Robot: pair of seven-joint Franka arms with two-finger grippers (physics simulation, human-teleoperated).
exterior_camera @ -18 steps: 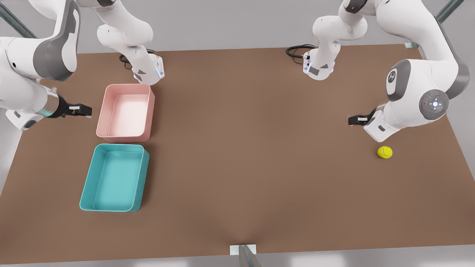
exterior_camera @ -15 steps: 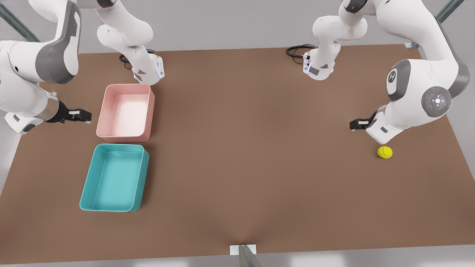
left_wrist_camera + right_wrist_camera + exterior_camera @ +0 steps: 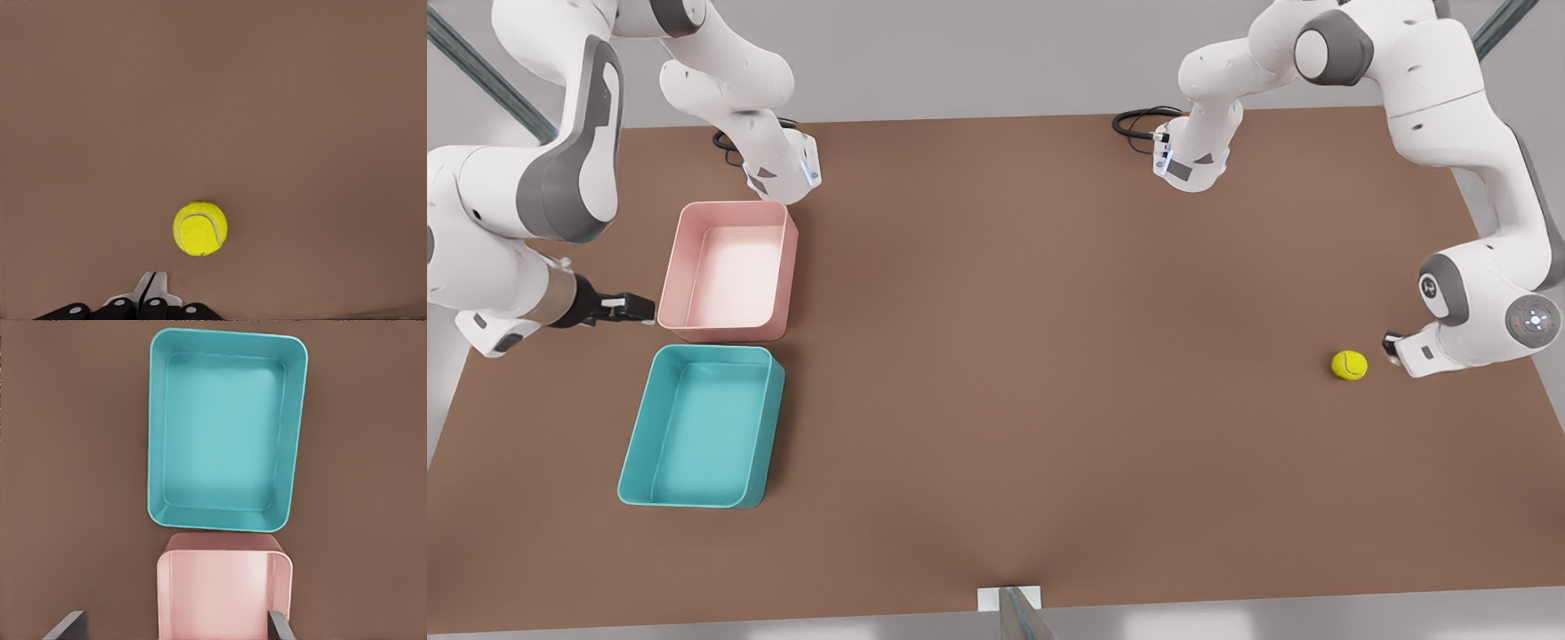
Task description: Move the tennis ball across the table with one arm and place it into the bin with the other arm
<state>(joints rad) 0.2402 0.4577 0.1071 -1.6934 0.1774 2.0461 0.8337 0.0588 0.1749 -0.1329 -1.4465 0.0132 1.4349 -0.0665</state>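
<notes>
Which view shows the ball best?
The left wrist view: the ball is close, its seam visible, just ahead of the shut left gripper. In the front view it is small.

The left hand (image 3: 151,293), fingers together, sits just beside the tennis ball (image 3: 200,229).

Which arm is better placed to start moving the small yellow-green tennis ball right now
Left. The left gripper, fingers shut, sits right beside the small yellow-green tennis ball. The right gripper, fingers open, waits by the pink plastic tub across the brown table.
</notes>
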